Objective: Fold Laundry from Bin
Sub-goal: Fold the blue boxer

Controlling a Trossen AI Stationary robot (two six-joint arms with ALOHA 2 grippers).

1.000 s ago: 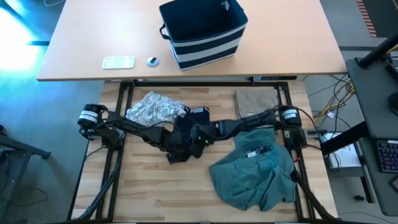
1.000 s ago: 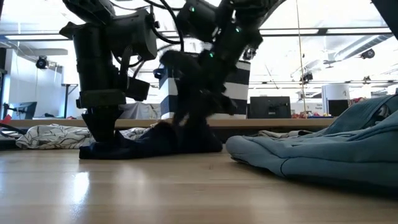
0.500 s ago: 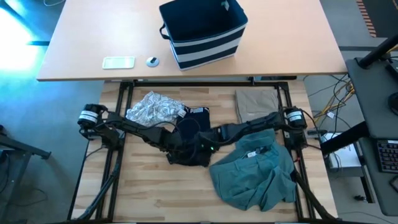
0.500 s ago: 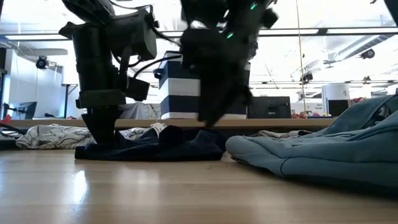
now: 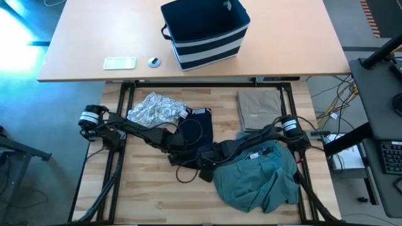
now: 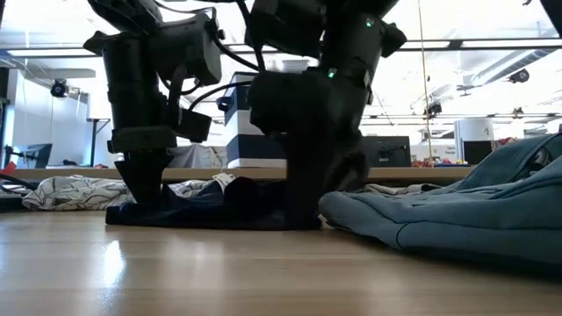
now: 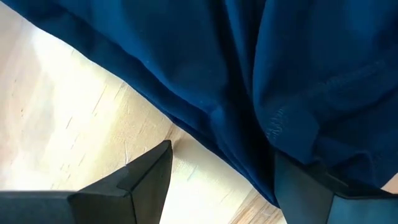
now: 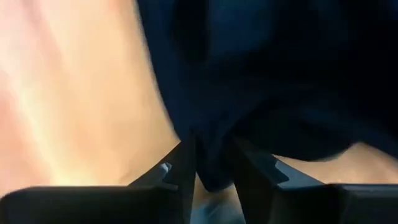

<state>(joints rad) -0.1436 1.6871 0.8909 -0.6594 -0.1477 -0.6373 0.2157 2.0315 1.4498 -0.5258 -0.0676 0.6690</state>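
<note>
While both arms reach in over the wooden worktop, the two tools meet at the dark navy garment lying near the middle. The right tool has its fingers drawn close around a bunched edge of that navy cloth, pinching it just above the wood. The left tool stands with its fingers spread apart at the garment's other edge, one over bare wood and the other against the cloth, gripping nothing. From above, white print shows on the navy piece at its far side. A crumpled grey-white patterned garment lies touching it on the left, a tan one sits flat at the far right, and a large teal-green one is heaped at the near right, just beside the right arm. On the lighter table beyond stands the navy bin with white stripes, well apart from the clothes.
</note>
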